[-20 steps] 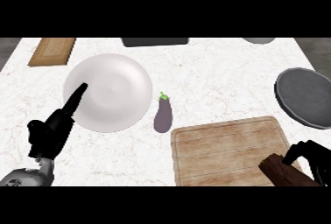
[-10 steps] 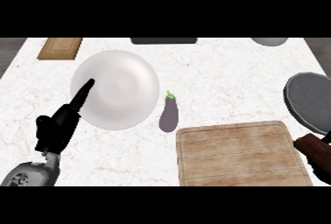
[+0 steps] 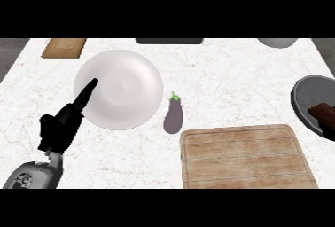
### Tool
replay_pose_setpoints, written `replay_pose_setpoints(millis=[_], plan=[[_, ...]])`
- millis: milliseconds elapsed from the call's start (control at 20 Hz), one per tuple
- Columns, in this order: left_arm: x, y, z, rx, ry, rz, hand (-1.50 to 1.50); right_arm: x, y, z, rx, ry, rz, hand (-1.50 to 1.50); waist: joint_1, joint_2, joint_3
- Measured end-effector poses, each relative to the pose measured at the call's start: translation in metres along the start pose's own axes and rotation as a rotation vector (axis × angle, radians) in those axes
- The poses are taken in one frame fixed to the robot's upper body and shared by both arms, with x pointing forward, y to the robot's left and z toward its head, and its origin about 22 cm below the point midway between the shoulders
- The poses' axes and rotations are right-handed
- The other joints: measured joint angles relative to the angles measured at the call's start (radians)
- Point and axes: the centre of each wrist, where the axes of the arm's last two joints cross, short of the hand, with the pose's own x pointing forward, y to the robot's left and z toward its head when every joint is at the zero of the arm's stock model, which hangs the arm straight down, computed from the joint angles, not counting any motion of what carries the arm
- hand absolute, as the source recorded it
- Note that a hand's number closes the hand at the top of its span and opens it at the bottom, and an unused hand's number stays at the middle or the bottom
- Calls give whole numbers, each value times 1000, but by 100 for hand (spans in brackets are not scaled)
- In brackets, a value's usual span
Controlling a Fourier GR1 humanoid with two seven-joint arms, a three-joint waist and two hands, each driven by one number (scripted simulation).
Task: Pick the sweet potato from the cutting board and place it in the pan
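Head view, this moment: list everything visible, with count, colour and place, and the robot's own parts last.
Plate: one, white, left of centre on the counter.
Eggplant: one, purple with a green stem, right of the plate.
Cutting board: one, light wood, lower right, nothing on it.
Pan: one, dark grey, right edge, partly cut off.
Sweet potato: one, reddish brown, over the pan at the right edge.
Small wooden board: one, brown, top left.
Dark flat object: one, top centre, cut off.
Grey round object: one, top right, cut off.
Counter: white marble.
Left hand: black, lower left, fingers straight, tip over the plate's rim.
Right hand: not identifiable.
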Motion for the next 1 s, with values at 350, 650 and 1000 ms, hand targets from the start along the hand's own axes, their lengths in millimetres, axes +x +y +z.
replay_pose_setpoints(millis=[350, 650, 1000], plan=[[6, 1, -3, -9, -6, 2, 0, -41, 12, -35, -12, 1, 3, 150, 4, 1, 0], [12, -4, -4, -7, -8, 0, 0, -63, 13, -58, -19, 7, 8, 150, 12, 3, 0], [13, -10, -7, -25, -16, -1, 0, -78, 18, -60, 157, 234, 51, -150, 33, 12, 2]])
